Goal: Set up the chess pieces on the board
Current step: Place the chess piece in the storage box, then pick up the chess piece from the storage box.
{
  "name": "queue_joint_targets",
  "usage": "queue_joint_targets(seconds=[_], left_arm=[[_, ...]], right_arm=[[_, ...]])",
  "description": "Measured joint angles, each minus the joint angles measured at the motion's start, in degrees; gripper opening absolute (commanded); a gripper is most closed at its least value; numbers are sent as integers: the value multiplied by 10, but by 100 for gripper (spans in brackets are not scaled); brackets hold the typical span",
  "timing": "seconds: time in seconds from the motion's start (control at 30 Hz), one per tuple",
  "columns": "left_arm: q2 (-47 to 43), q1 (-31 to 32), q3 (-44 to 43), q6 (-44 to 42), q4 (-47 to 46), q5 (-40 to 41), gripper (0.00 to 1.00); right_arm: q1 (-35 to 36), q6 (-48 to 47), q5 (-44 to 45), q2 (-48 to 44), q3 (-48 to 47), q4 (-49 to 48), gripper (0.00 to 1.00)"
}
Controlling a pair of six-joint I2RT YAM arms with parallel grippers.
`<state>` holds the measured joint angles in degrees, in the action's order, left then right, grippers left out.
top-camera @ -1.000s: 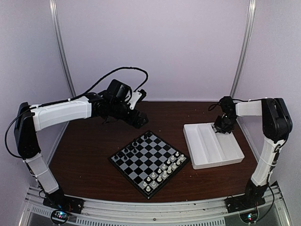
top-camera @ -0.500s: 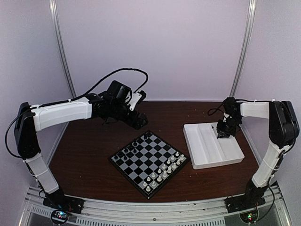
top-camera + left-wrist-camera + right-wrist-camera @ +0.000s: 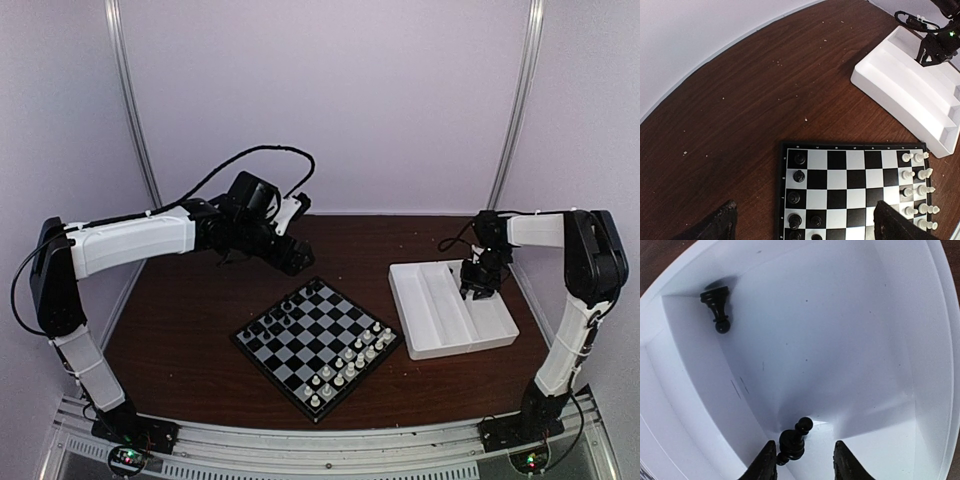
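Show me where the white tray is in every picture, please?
Top external: the white tray lies to the right of the board, under the right gripper.
Left wrist: it is in the upper right corner, beyond the board.
Right wrist: its inside fills almost the whole picture.
Shared landmark: the right gripper, which is down in the tray in all three views.

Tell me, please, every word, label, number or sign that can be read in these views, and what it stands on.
None can be read.
The flat black-and-grey checked chessboard shows only tiny pale specks along its thin black frame, too small to read.
The white rectangular plastic tray bears no lettering.
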<state>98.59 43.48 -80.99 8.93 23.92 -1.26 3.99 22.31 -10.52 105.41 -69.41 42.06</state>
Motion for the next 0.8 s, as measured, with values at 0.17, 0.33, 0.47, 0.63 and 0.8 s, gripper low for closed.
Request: queue_joint_targets(seconds=[0.17, 0.33, 0.47, 0.63, 0.8], left_arm=[[0, 0, 0, 0, 0, 0, 95], [0, 0, 1, 0, 0, 0, 95], [0, 0, 1, 0, 0, 0, 95], [0, 0, 1, 0, 0, 0, 95], [0, 0, 1, 0, 0, 0, 95]], right_arm=[[-3, 4, -1, 4, -7, -4, 38], [-6, 15, -11, 20, -12, -23, 33], [-9, 36, -15, 26, -12, -40, 28], [-12, 53, -15, 28, -12, -47, 18], [-12, 62, -15, 28, -11, -49, 10]])
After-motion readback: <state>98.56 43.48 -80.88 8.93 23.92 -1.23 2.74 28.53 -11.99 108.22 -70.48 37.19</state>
